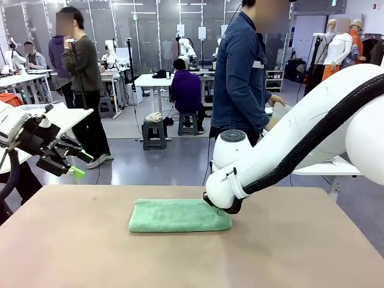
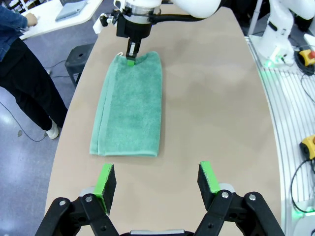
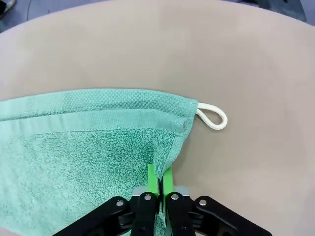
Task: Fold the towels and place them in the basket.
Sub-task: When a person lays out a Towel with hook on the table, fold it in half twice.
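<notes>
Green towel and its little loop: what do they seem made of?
The green towel looks like soft terry cloth: fuzzy looped pile, with a flatter woven band along one edge. Its loop looks like white twisted cord, probably cotton.

Your front camera sits low at the robot's edge of the table (image 1: 72,252), facing across it toward the person (image 1: 240,78) at the far side, at middling range. Your left wrist camera hangs high and well back, looking down along the table past the left gripper (image 2: 156,172), taking in the whole green towel (image 2: 130,105) and the right gripper (image 2: 130,59) at its far end. Your right wrist camera looks down from very close at 1 towel corner. All 3 views share that towel.
</notes>
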`<state>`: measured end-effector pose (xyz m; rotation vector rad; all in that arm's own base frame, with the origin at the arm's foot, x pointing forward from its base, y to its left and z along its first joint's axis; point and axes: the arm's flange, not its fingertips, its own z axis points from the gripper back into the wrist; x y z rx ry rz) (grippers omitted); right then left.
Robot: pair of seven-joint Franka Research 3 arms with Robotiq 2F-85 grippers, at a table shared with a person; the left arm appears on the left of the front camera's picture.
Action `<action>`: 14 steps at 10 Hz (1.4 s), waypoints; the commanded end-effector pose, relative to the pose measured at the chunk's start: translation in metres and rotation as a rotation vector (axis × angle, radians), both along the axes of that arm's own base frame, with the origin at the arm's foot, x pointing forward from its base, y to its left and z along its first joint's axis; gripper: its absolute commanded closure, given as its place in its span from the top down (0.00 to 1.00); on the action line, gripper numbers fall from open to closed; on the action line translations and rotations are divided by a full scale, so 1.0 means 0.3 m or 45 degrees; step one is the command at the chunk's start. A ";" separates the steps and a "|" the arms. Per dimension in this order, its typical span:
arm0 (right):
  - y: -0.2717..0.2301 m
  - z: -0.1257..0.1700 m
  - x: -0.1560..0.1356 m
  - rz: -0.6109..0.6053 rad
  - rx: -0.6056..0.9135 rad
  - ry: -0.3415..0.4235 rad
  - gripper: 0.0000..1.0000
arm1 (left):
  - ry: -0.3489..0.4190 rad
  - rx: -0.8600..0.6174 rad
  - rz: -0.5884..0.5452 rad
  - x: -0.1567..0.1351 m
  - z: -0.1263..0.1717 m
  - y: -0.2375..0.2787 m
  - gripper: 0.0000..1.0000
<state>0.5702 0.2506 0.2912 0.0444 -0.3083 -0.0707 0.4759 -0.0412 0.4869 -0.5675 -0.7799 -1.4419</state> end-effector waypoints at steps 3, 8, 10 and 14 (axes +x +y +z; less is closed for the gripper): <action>-0.194 0.085 -0.067 0.016 0.010 -0.005 0.00 | -0.006 -0.001 0.003 0.002 0.001 -0.003 0.84; -0.094 0.187 -0.064 0.053 0.009 -0.092 0.00 | -0.006 -0.001 0.003 0.002 0.001 -0.003 0.84; 0.064 0.235 -0.104 0.051 -0.015 -0.101 0.00 | -0.006 -0.001 0.003 0.002 0.001 -0.003 0.84; 0.309 0.299 -0.118 0.035 0.027 -0.087 0.00 | -0.006 -0.001 0.003 0.002 0.001 -0.003 0.84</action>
